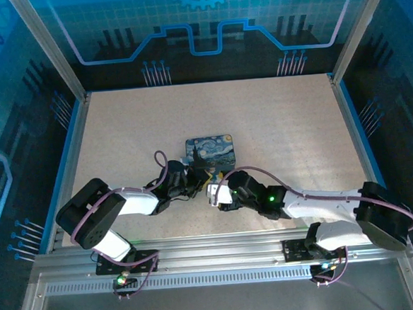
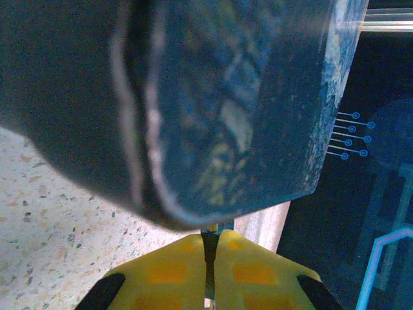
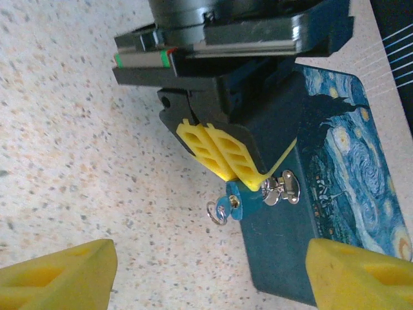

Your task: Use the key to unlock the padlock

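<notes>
In the right wrist view the small blue padlock (image 3: 244, 200) hangs from the silver clasp (image 3: 284, 187) on the front wall of the painted tin (image 3: 348, 161). My left gripper (image 3: 244, 181) comes down from above and is shut on the padlock's top. The key (image 3: 221, 210), with a blue head and a silver ring, sticks out of the padlock's left face. My right gripper (image 3: 206, 278) stands wide open just short of the key, holding nothing. In the left wrist view the left gripper (image 2: 211, 236) pinches a thin dark part, close under the tin (image 2: 245, 116).
From above, the tin (image 1: 210, 151) sits mid-table, with both grippers meeting at its near edge: the left gripper (image 1: 194, 178) and the right gripper (image 1: 213, 193). Speckled tabletop (image 1: 274, 115) lies all round. Metal frame posts and blue side walls bound the table.
</notes>
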Available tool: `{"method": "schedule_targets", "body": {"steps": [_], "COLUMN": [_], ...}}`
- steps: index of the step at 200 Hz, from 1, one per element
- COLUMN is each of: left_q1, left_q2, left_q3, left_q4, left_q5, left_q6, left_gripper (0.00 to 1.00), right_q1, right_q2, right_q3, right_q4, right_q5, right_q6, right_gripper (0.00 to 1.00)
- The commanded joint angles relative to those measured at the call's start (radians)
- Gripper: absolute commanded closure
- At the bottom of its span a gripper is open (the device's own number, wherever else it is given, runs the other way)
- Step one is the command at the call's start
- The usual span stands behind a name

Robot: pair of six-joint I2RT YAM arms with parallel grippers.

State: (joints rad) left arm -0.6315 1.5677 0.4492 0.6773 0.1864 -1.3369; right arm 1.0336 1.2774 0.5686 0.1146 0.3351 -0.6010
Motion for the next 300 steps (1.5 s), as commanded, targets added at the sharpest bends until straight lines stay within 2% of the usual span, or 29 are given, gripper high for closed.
{"method": "schedule_targets", "body": {"steps": [1,21,71,121,133,225,249,300], "left_q1": [-0.006,-0.008,-0.008,-0.008,-0.008,-0.007,-0.010,-0.017], "left_q2": [-0.027,-0.028,-0.031,-0.032,-0.032,-0.028,-0.028,-0.025], "left_q3": [0.031,0.032,0.033,0.033,0.035,0.037,0.037,0.039], "left_q4": [0.005,0.004,0.002,0.004,0.002,0.000,0.000,0.003], "left_q5": [-0.012,-0.012,-0.008,-0.005,-0.005,-0.005,-0.005,-0.008], "left_q6": [-0.005,-0.009,-0.012,-0.011,-0.012,-0.015,-0.017,-0.018], "left_gripper": [0.91,0.91,0.91,0.91,0.92,0.91,0.91,0.91], "right_q1": [0.004,-0.001,-0.024,-0.030,-0.030,-0.048,-0.055,-0.059], "right_q2": [0.053,0.101,0.181,0.219,0.228,0.271,0.275,0.281], "right_q3": [-0.015,-0.007,0.011,0.012,0.017,0.017,0.024,0.033], "right_q4": [0.096,0.130,0.190,0.223,0.227,0.281,0.287,0.312], "right_q5": [0.059,0.061,0.063,0.068,0.070,0.097,0.097,0.100], "right_q6": [-0.099,-0.100,-0.099,-0.085,-0.082,-0.069,-0.063,-0.056], "right_gripper": [0.31,0.34,0.54,0.60,0.65,0.70,0.77,0.79]}}
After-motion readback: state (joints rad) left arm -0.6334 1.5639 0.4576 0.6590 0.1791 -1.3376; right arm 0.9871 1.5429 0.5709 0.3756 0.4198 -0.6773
